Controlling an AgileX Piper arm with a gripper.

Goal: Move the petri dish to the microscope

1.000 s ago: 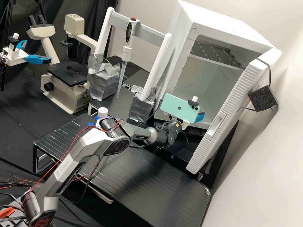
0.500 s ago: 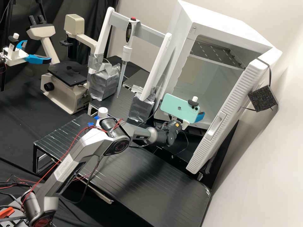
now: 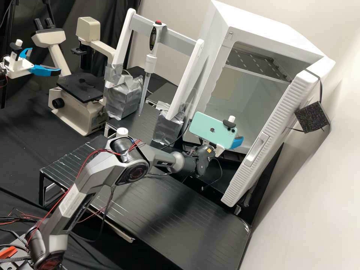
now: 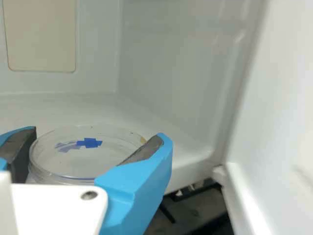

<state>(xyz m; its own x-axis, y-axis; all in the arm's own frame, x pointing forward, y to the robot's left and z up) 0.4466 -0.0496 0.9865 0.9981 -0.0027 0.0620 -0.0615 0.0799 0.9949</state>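
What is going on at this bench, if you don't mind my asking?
A robot arm has a clear petri dish in its claw, held between the two blue fingers at the open front of the white cabinet. A patch of blue shows on the dish. The job is to take it to the microscope, which stands off by the dark curtain, so the dish has not been delivered yet.

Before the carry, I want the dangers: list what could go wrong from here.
The petri dish, held between the pads of the gripper, could slip if tilted or jolted.

The open door is close beside the gripper and might get bumped.

The pipette stand lies between gripper and microscope, so a low, straight carry could strike it.
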